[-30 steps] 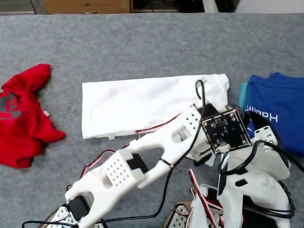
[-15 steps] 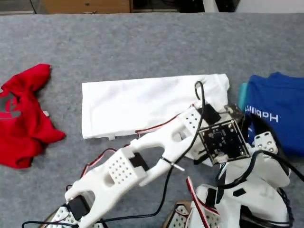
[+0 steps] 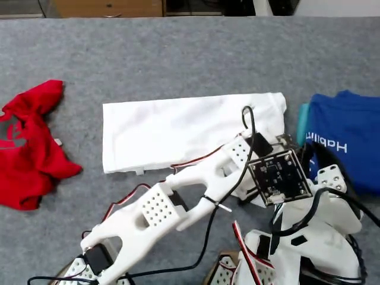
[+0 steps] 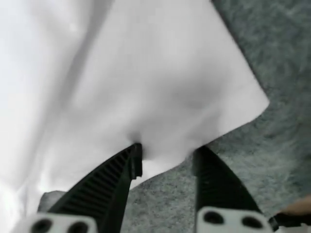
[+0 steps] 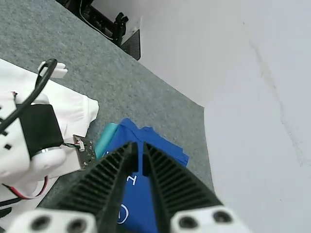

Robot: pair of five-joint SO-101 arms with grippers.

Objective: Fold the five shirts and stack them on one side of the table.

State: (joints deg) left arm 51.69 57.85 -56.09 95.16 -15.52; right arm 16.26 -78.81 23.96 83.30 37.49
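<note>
Folding looks partway done: the white shirt (image 3: 178, 130) lies mid-table (image 3: 178, 53) as a long strip, the left claw (image 4: 165, 155) spread at its corner, the right claw (image 5: 138, 148) pressed together and empty, the blue shirt (image 3: 347, 142) folded aside, the red shirt (image 3: 29, 148) crumpled.

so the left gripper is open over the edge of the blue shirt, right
No. The left gripper is open over the edge of the white shirt, not the blue shirt, which lies off to one side. The left wrist view shows it.
</note>
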